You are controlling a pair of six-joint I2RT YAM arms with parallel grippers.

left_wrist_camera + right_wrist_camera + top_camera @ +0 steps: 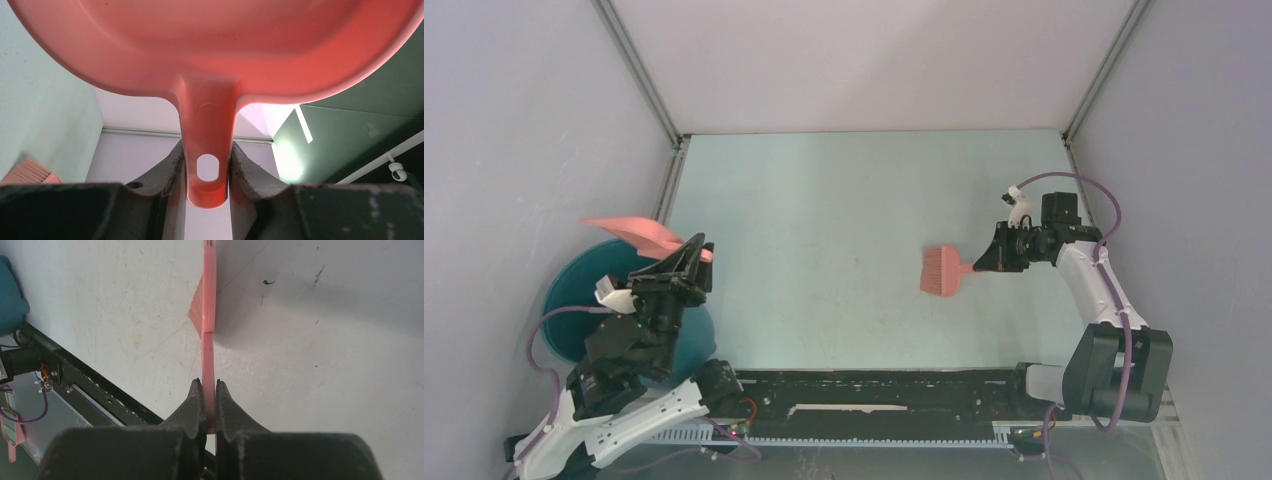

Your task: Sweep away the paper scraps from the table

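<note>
Overhead, left side: the left gripper (689,262) holds a salmon dustpan (639,233) raised and tilted above a teal bucket (574,290), off the left edge of the table (824,190).
Overhead, right side: the right gripper (989,260) holds a matching brush (942,272) with its bristles low over the table, well apart from the dustpan.
Overhead, table top: no litter can be made out at this range, and the insides of the dustpan and bucket are hidden.
Left wrist, jaws: clamped on the dustpan's handle (207,150), one finger on each side at its hanging hole. The pan's hollow inner side fills the top of the view.
Right wrist, jaws: pressed together on the thin brush handle, which is seen edge-on.
Right wrist, paper scraps (269,282): one green fleck lies on the table near the brush head. A few reddish specks nearby are too small to name.
Step in hand: judged to be tipping the dustpan's load into the bucket.
Next move: probably lower the dustpan with its lip flat on the table near the green fleck, then draw the brush toward it. The lip must touch the surface, or so small a scrap will slip under.
</note>
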